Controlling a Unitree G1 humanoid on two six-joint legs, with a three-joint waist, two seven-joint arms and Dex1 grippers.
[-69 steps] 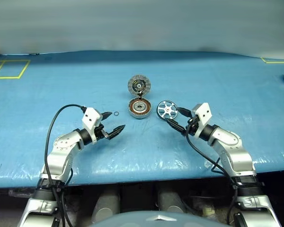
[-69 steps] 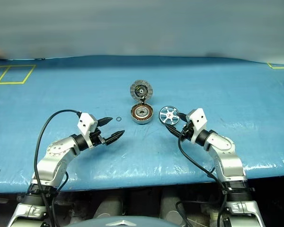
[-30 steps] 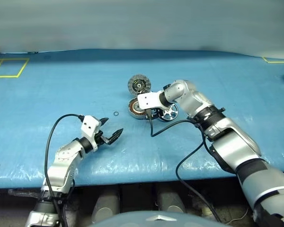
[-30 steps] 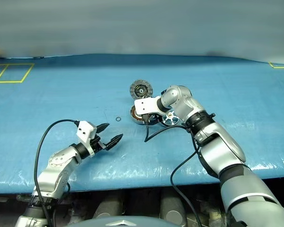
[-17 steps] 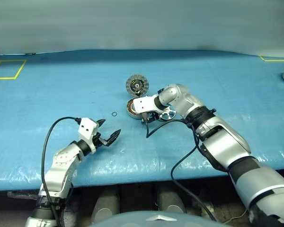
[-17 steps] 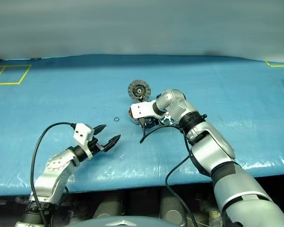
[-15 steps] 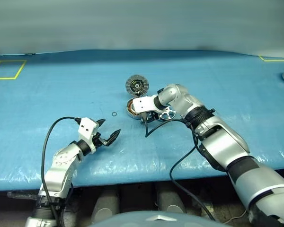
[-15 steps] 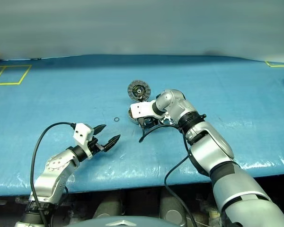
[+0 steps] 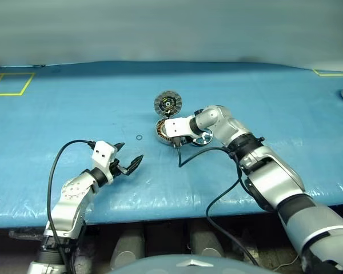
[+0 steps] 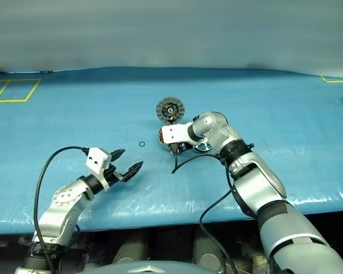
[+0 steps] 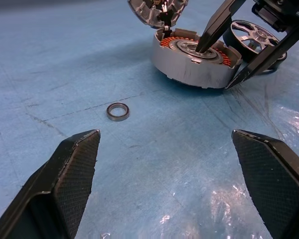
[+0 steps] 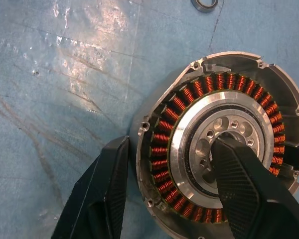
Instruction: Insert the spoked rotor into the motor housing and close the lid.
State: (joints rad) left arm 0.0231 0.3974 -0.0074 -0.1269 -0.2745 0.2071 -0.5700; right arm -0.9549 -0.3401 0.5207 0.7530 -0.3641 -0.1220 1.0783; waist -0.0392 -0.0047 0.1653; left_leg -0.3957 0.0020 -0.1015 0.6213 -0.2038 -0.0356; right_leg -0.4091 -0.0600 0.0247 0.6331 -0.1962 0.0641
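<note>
**Black-fingered right pincer [image 12: 173, 144] astride the wall of the motor housing [image 12: 239, 99]**

Set partly apart, neither wide nor narrow: one finger [image 12: 239, 194] down on the silver centre, the other [image 12: 97, 199] just outside the grey wall, copper windings between. Thin strip of blue visible between the outer finger and the wall, but judged clamped. Probably placed so as to steady or shift the cup before loading, not to fetch the part.

Just beside the housing, on the robot's right, flat on the blue worktop [image 9: 74, 103] and partly behind the right wrist: the spoked rotor [image 11: 254, 37], not yet inserted. At the housing's far edge: the lid [image 9: 168, 104], standing upright on its joint, ribbed face and dark hub towards the robot, leaving the mouth free.

Further out, on the robot's left: a small loose ring [image 11: 118, 111] lying apart from the housing. Nearer the robot: left pincer [image 9: 128, 161], wide and empty, low over the worktop, aimed at the housing, seemingly in reserve for the rotor or lid.
</note>
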